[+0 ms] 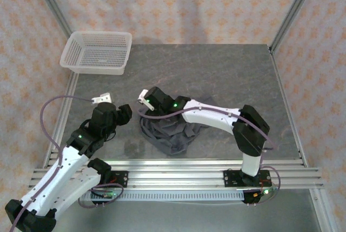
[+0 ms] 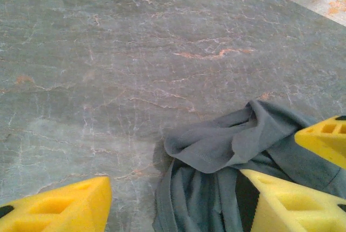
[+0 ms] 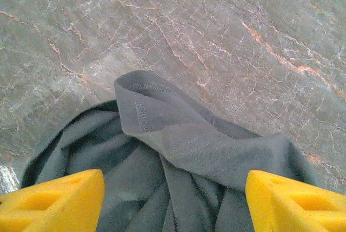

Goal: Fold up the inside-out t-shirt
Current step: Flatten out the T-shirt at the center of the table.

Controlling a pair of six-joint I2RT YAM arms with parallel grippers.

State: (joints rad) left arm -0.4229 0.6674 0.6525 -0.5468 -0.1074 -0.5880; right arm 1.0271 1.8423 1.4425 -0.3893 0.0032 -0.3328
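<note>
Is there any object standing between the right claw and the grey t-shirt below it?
Nothing visible does. The right claw hangs open directly above the crumpled t-shirt. The white basket stands apart at the far left corner of the table.

Bright, even light; soft faint shadows on the table [image 1: 216, 75]; wrist views slightly blurred up close.

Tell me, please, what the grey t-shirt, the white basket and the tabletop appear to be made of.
T-shirt: thin, soft knit fabric, probably cotton jersey, matte; it drapes in folds and shows a stitched hem.
Basket: white plastic, judging by its moulded mesh walls.
Tabletop: grey stone-look surface with rusty veins, possibly laminate; smooth.
</note>
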